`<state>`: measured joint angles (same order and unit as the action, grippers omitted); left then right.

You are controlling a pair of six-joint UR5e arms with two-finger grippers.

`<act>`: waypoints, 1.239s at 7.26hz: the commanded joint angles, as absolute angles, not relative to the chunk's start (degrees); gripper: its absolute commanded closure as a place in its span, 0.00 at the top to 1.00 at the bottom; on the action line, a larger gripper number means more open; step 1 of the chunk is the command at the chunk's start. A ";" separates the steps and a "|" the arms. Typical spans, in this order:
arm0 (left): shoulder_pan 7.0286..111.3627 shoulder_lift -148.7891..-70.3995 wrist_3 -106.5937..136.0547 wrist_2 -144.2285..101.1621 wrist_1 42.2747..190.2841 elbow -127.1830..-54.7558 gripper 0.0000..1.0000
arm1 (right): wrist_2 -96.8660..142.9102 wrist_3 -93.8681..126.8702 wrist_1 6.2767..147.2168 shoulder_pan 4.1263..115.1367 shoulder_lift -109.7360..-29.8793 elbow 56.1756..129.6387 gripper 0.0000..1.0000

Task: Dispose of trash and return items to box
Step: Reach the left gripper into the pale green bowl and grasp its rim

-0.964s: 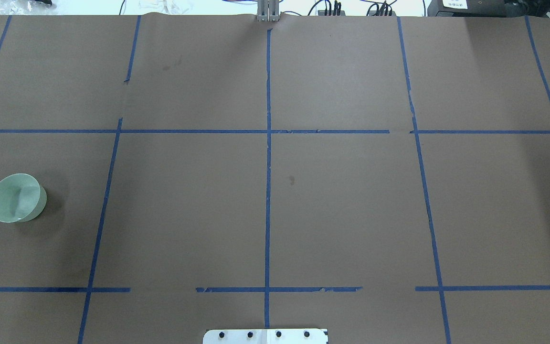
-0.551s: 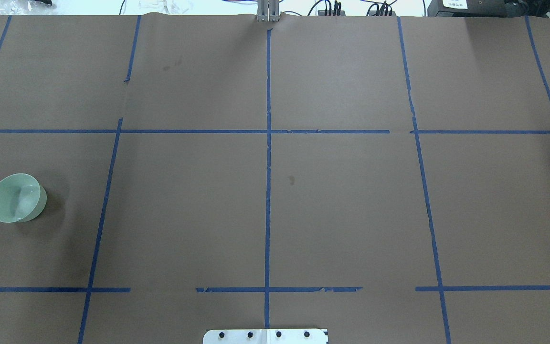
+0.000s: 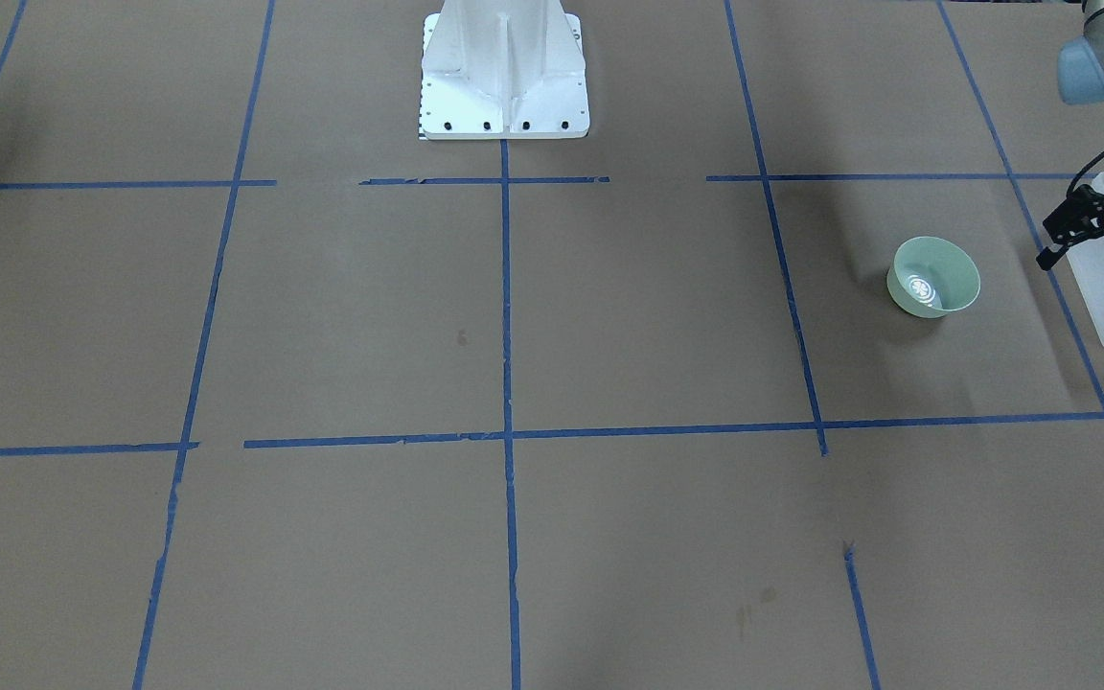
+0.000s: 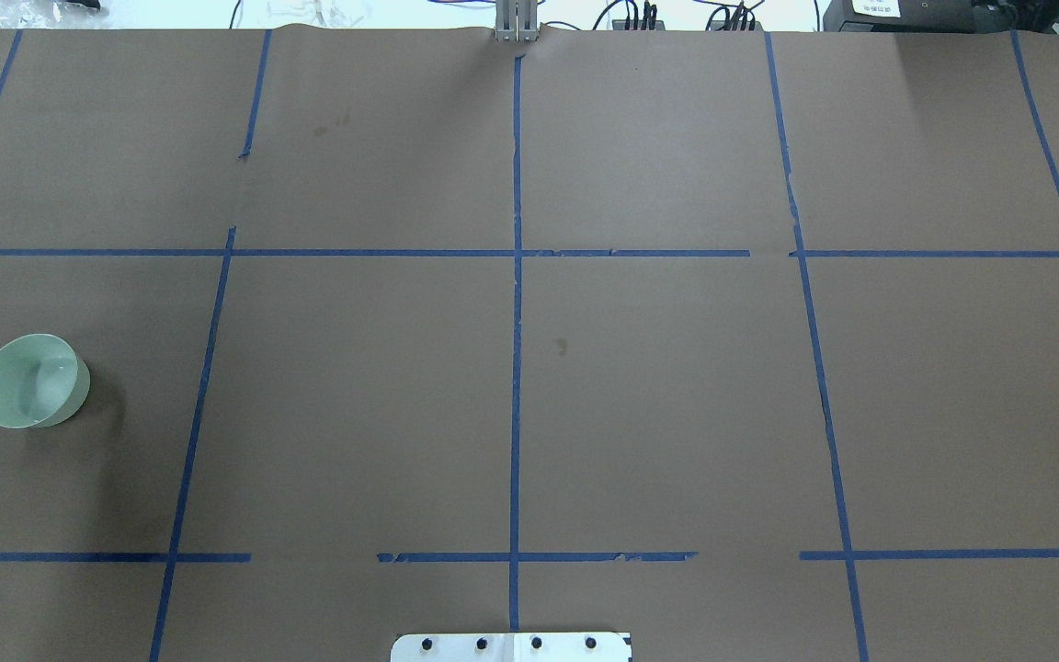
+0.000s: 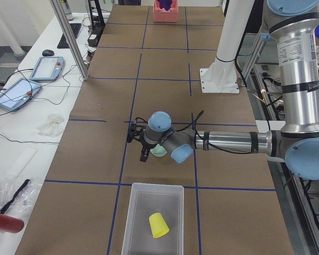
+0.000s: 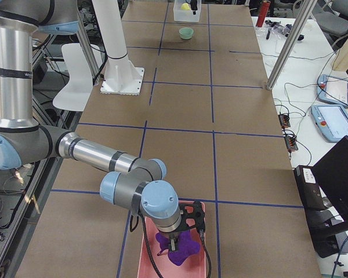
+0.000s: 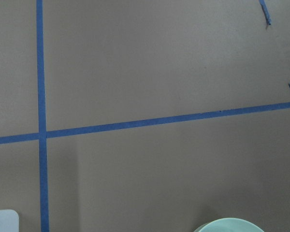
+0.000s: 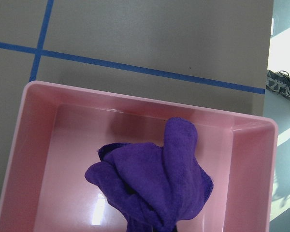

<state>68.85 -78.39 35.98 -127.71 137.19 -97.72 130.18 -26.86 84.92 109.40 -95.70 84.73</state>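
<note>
Left gripper (image 3: pixel 1076 268) hangs at the right edge of the front view, fingers spread apart and nothing between them. Just beside it, toward the middle of the frame, the bowl (image 3: pixel 933 276) sits upright on the table (image 3: pixel 609 316), white mark showing inside, clear of the fingers. In the overhead view the bowl is alone at the left edge. The left wrist camera catches only its rim at the bottom of the frame.

Over to the left side view: the box (image 5: pixel 135 212) is at the bottom centre and the cup (image 5: pixel 158 225) is inside it, lying on the floor of the box. The bowl is outside the box, near its far end.

In the right side view, the right gripper (image 6: pixel 174 243) hangs low over a pink bin (image 8: pixel 38 145) at the bottom of the frame, right on a purple cloth (image 8: pixel 154 188). Its fingers are closed.
</note>
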 commanded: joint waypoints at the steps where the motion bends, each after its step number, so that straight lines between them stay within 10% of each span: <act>1: 60.78 -77.26 45.04 -122.38 142.70 -97.56 1.00 | 130.34 -26.37 82.18 109.34 -95.62 83.06 0.99; 9: 49.75 -76.90 52.29 -119.44 148.71 -92.20 0.80 | 137.46 -16.11 87.32 107.85 -93.87 95.06 1.00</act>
